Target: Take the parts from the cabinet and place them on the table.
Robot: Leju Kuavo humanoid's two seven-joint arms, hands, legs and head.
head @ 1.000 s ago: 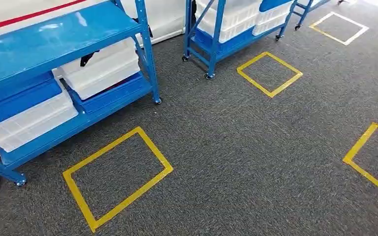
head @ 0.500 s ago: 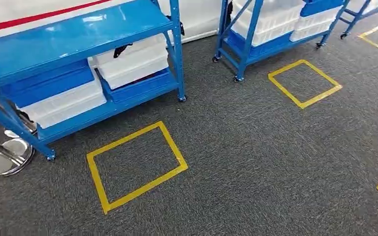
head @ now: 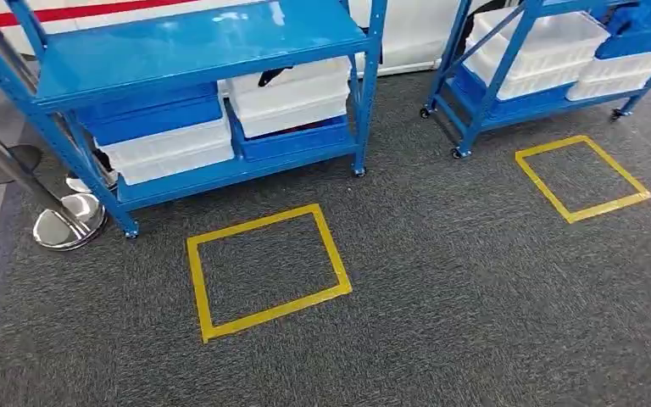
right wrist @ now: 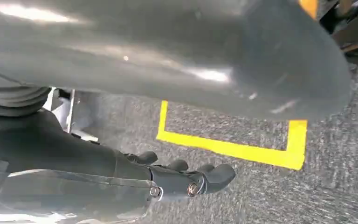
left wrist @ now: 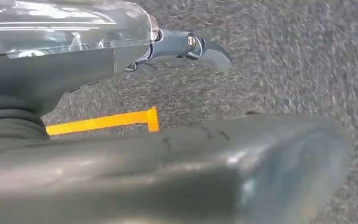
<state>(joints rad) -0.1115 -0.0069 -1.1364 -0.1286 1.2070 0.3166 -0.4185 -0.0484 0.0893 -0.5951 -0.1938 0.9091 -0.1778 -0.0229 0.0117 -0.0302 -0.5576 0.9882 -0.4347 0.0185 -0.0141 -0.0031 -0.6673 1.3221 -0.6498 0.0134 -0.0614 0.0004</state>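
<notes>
Cabinet (head: 195,51) well apart from hanging left robot hand (left wrist: 182,51).

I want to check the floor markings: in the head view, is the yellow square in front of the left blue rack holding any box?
No, the yellow square encloses bare grey carpet, and the white boxes sit on the blue rack.

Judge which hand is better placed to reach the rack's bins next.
Left, marginally: the blue rack sits left of centre in the head view. Both the left hand and right hand hang empty over carpet, so neither leads.
</notes>
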